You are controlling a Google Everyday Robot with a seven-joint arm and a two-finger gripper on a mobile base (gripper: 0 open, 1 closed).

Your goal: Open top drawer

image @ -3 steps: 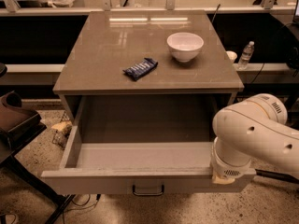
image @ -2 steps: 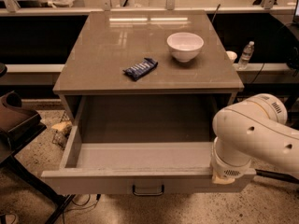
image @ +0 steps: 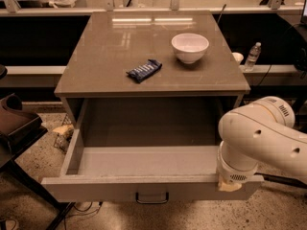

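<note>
Insp. note for you: top drawer stands pulled well out of the cabinet toward the camera, plain grey box interior exposed. Its small dark bar handle sits at ctr of the front, apart from the arm.

The white robot arm comes in from the R side, and its wrist end overlaps the R end of the drawer front's top edge. The pincer is at that corner, mostly hidden under the wrist. You get only a pale tan bit there, prob. part of it. Open or closed: cannot tell.

Bench top carries:
- white bowl, R of ctr
- dark blue snack wrapper, L of the bowl, not touching it

Behind the bench on the R, a clear water bottle stands on a ledge, with a small pale cup just beside it.
</note>
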